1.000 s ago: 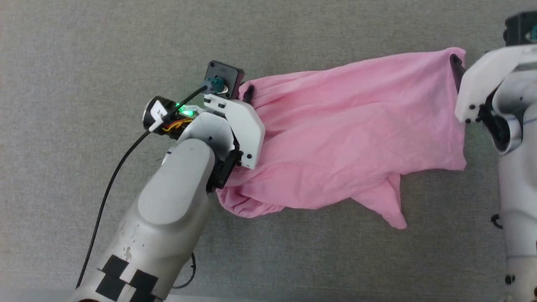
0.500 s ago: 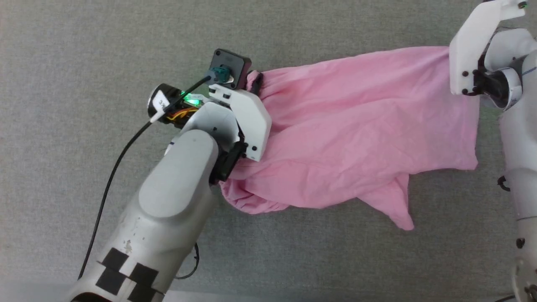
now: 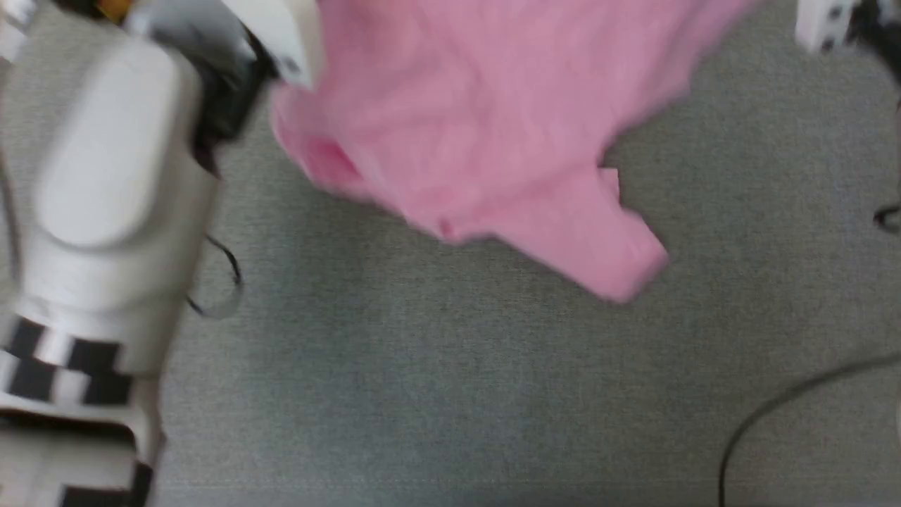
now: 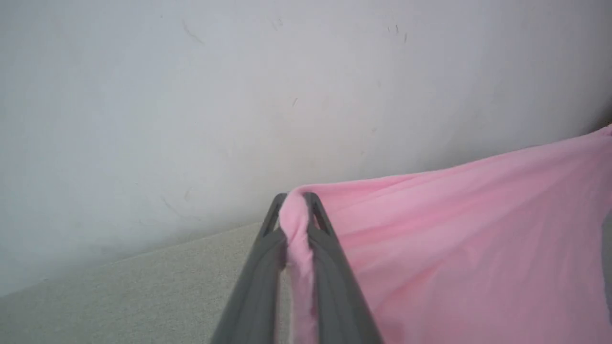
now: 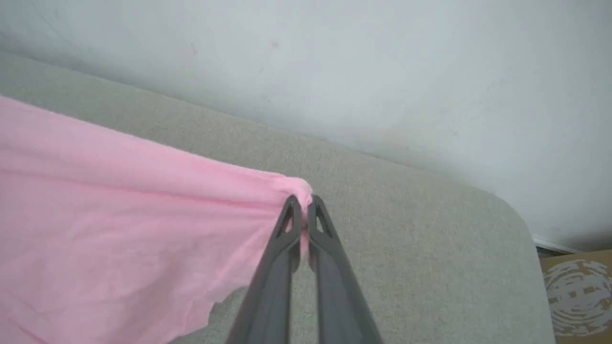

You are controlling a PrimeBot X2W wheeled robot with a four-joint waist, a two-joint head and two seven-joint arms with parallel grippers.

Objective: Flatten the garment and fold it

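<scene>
Two tools engaged, one at each end of the garment's upper edge.

Left tool (image 4: 295, 200): fingers pressed together on a bunched corner of the garment (image 3: 479, 105). A roll of pink cloth is squeezed between the tips and runs down the slot between the fingers. Judged purpose: anchor one end so the cloth spreads by tension rather than by smoothing on the counter (image 3: 422, 387).

Middle: the garment appears lifted above the counter. Its upper edge is drawn into a near-straight line between the two grips and the rest droops below. Cannot tell whether the lowest flap touches the surface. The head view is motion-blurred, so fine detail is uncertain. The cloth is light pink and thin, with faint creases fanning from each pinch point. The lower part ends in a squarish flap. There is a small pale patch at the flap's top edge, possibly a tag but too blurred to confirm.

Right tool (image 5: 300, 203): pinching the opposite corner, with only a small nub of cloth past the tips. The hold looks shallow, so I judge it may slip if the stretch increases.
</scene>
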